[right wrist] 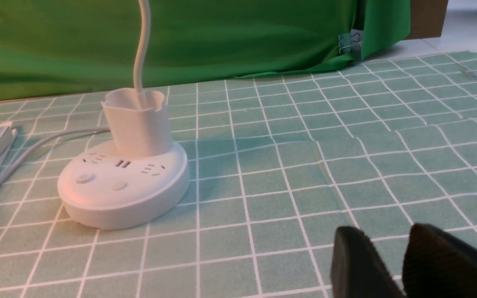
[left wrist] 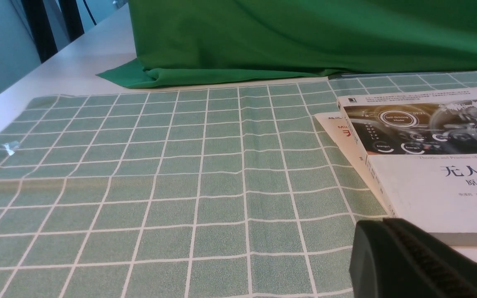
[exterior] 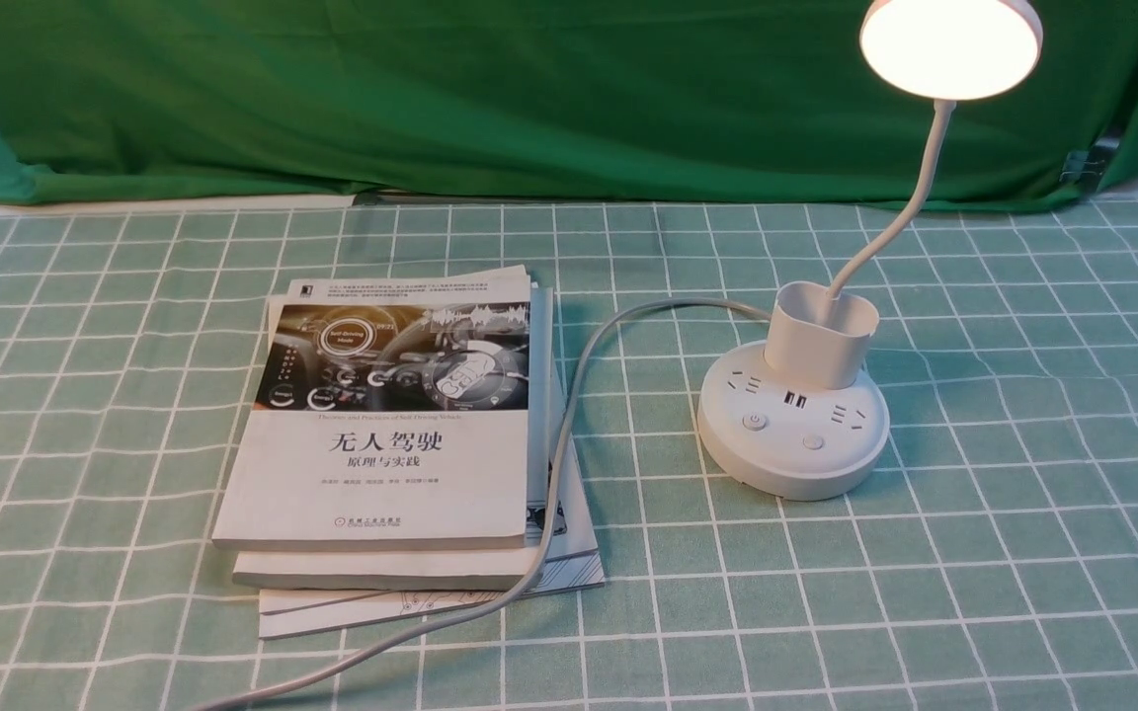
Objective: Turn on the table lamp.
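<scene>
Nearest me, my right pincer [right wrist: 404,265] hangs well above the checked cloth, two dark fingers with a narrow slit between them, nothing held. It stands well apart from the lamp's base, on the side away from the books. My left pincer [left wrist: 412,256] shows only as one dark ribbed finger in the left wrist view, just beside the near edge of the book stack [exterior: 401,434]; it is shut, holding nothing. Neither arm appears in the front view.

Mid-worktop, robot's right of centre: the table lamp [exterior: 794,420]. Round puck base flat on the green checked cloth [exterior: 974,553], its two buttons [exterior: 755,422] on the top face toward me, sockets behind them. The cup-shaped holder [exterior: 819,338] stands upright on the rear of the base. A grey cord [exterior: 569,415] leaves the base toward my left, curves along the books' edge and runs off the near edge.

Farther and higher: the gooseneck [exterior: 910,202] rises from the cup, leaning up and to my right; that is the lamp's long axis, base-to-head, near vertical with a rightward bend. The disc head [exterior: 950,44] faces down and toward me.

Status: the head glows warm white. I judge the task done; nothing left but keeping clear of the buttons.
</scene>
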### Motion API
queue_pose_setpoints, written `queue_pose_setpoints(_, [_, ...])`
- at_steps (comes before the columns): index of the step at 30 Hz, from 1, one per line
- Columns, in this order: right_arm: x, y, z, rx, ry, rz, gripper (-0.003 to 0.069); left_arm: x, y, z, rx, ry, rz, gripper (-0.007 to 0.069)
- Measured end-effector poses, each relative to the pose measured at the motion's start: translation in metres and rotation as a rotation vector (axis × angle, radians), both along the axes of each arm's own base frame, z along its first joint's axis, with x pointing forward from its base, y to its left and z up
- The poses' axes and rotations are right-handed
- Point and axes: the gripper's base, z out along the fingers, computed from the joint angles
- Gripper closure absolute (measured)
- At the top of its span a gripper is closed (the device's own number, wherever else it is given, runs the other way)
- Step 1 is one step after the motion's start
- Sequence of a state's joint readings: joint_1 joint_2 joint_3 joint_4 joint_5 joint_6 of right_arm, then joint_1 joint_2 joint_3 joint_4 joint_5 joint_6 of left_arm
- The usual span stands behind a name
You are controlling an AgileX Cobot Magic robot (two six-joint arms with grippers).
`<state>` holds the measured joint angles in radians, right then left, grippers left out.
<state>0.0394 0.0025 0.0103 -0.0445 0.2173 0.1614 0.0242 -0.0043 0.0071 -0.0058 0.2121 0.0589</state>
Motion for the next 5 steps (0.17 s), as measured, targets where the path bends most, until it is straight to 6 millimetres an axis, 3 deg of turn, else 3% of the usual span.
queue_pose_setpoints(5, [0.0000, 0.0000, 0.0000, 0.000, 0.000, 0.000, 0.0422, 0.0000, 0.0000, 0.0000, 0.000, 0.000, 0.000, 0.0603])
